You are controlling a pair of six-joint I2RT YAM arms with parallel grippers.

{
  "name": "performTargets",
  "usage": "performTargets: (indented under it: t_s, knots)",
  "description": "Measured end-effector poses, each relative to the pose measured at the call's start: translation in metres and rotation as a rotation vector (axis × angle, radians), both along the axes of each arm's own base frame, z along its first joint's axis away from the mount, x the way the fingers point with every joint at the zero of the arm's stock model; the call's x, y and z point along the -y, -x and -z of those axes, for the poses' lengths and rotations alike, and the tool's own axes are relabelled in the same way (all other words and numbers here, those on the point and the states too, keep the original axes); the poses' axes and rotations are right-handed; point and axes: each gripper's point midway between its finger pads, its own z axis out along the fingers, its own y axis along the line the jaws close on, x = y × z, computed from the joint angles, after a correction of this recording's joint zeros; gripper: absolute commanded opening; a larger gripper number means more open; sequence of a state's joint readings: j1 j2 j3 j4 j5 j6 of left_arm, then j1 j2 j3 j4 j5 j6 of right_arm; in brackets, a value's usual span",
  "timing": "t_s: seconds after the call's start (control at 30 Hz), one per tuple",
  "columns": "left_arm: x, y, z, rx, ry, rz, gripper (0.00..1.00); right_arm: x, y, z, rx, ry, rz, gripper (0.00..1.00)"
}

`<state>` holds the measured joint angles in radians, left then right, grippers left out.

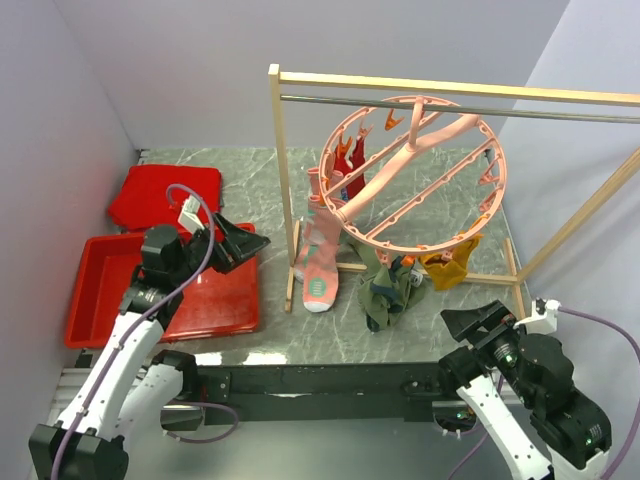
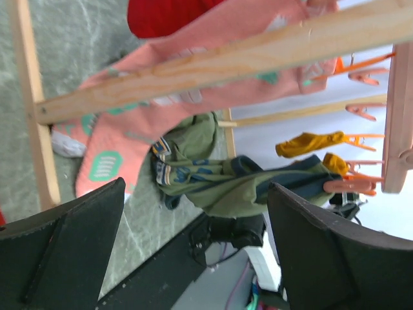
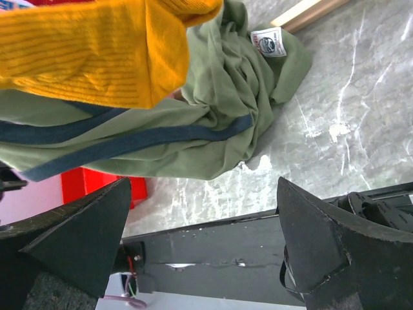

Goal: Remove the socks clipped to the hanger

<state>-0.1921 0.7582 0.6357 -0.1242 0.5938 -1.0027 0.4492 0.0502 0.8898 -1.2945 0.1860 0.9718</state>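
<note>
The round salmon-pink hanger (image 1: pixel 415 175) hangs tilted from the rack's rail. Clipped to it are a pink sock with teal marks (image 1: pixel 322 265), a red sock (image 1: pixel 352 170), a dark olive sock (image 1: pixel 385 290) drooping onto the table, and a mustard sock (image 1: pixel 448 268). My left gripper (image 1: pixel 245 243) is open and empty over the red tray, left of the pink sock (image 2: pixel 110 161). My right gripper (image 1: pixel 480 322) is open and empty at the table's near edge, just below the mustard sock (image 3: pixel 97 51) and the olive sock (image 3: pixel 213 110).
The wooden rack (image 1: pixel 280 150) with its metal rail stands across the back, its post between my left gripper and the socks. A red tray (image 1: pixel 90 290) lies at the left with a flat red lid (image 1: pixel 165 195) behind it. Walls close in on both sides.
</note>
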Motion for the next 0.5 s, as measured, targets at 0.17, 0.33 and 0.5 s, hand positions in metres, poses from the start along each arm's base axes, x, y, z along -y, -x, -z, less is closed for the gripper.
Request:
performTargets:
  t_s: [0.17,0.33,0.5]
  knots:
    - [0.016,0.008,0.005,-0.023,0.005,0.066,0.96,0.000,0.001,-0.003,0.007,-0.010,0.002,1.00]
    - [0.066,0.021,0.005,-0.043,-0.050,0.227,0.97,0.003,0.003,-0.007,0.005,0.009,0.006,1.00]
    - [0.117,0.045,-0.005,-0.008,-0.083,0.360,0.99,0.007,0.005,-0.025,0.047,0.037,-0.008,1.00]
